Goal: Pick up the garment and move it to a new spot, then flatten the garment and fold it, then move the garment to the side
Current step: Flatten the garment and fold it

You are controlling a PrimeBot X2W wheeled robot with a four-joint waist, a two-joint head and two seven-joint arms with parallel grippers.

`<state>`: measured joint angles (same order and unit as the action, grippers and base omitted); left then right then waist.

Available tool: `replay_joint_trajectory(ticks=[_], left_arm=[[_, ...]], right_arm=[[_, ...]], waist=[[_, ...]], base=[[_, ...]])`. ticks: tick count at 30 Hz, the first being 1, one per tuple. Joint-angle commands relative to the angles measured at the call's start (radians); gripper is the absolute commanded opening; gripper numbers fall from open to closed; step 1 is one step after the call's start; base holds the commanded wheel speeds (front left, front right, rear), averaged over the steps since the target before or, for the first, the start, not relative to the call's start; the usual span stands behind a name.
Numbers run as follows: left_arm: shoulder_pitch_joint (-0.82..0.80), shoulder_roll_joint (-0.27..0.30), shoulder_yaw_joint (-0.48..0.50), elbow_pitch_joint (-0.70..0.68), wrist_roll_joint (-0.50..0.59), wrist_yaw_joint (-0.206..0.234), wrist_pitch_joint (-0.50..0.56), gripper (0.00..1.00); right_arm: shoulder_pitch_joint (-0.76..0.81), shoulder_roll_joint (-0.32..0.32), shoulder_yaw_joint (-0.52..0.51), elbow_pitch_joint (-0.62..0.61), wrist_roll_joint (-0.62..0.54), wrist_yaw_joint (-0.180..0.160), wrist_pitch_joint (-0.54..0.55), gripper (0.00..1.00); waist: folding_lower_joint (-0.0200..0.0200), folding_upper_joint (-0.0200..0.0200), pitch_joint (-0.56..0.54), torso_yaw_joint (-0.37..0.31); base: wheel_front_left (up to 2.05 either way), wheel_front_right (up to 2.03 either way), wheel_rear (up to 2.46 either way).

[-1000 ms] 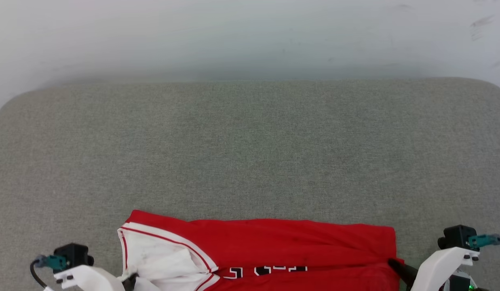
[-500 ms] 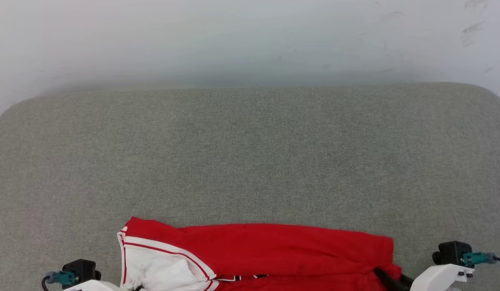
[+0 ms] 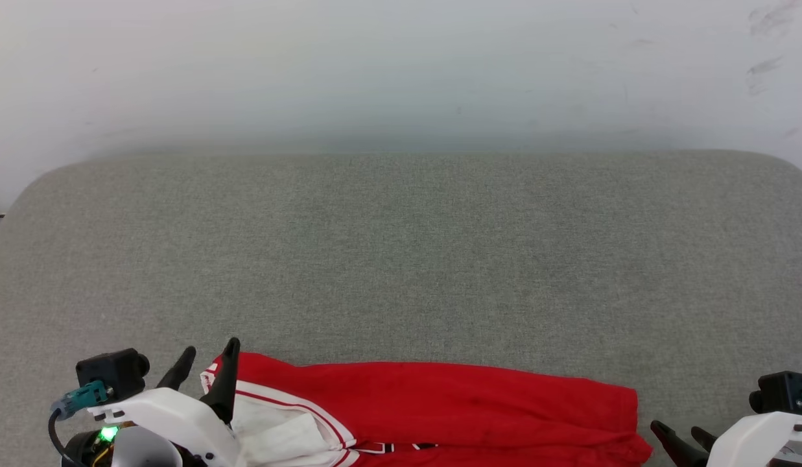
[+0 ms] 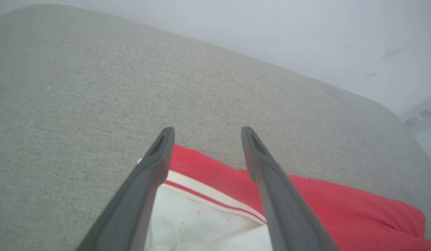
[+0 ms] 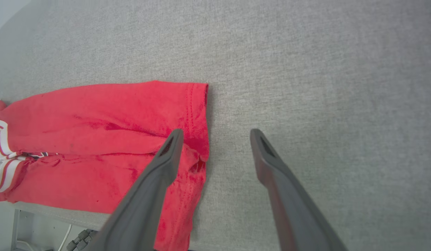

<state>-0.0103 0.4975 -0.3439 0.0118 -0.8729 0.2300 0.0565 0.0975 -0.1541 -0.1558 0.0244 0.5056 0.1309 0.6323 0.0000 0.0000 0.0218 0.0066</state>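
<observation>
Grey felt-like tabletop (image 3: 401, 259) held the red jersey-style garment (image 3: 452, 402) with white striped sleeves along its near edge, where we had just let go: our left fingers (image 3: 225, 376) and right fingers (image 3: 673, 444), pinched shut a second ago, stood wide apart and empty, so that placing step seemed done.

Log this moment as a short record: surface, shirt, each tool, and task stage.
surface: grey cloth-covered table, pale wall behind
shirt: red, creased, lying in a long band along the table's near edge
sleeve: white with red trim, at the robot's left end
left tool: open, above the sleeve end, holding nothing
right tool: open, at the hem end, one finger over the cloth, holding nothing
stage: looks folded lengthwise; not yet moved aside
</observation>
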Motion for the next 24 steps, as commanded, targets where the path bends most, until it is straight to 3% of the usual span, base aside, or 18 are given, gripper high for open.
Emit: replay_joint_trajectory(ticks=[1, 5, 10, 17, 24], left_arm=[[-0.018, -0.008, 0.009, -0.012, 0.02, 0.005, -0.034, 1.0], [-0.051, -0.022, 0.006, -0.057, 0.093, 0.018, -0.132, 1.0], [-0.085, -0.039, -0.009, -0.098, 0.173, 0.036, -0.226, 1.0], [-0.101, -0.045, -0.022, -0.126, 0.23, 0.047, -0.272, 1.0], [-0.099, -0.051, -0.023, -0.127, 0.239, 0.053, -0.282, 1.0]], right_arm=[[0.019, 0.008, -0.008, -0.018, -0.016, 0.0, 0.037, 1.0], [0.028, 0.034, -0.017, -0.064, -0.035, -0.001, 0.107, 1.0], [-0.007, 0.061, -0.015, -0.051, -0.021, 0.0, 0.113, 1.0], [-0.023, 0.071, 0.018, 0.042, 0.005, -0.001, 0.126, 1.0], [0.019, 0.084, 0.122, 0.111, 0.049, 0.0, 0.178, 1.0]], waist=[[0.0, 0.0, 0.004, 0.006], [0.0, 0.0, 0.028, 0.02], [0.0, 0.0, 0.062, 0.038], [0.0, 0.0, 0.108, 0.049], [0.0, 0.0, 0.127, 0.052]], base=[[0.0, 0.0, 0.0], [0.0, 0.0, 0.0], [0.0, 0.0, 0.0], [0.0, 0.0, 0.0], [0.0, 0.0, 0.0]])
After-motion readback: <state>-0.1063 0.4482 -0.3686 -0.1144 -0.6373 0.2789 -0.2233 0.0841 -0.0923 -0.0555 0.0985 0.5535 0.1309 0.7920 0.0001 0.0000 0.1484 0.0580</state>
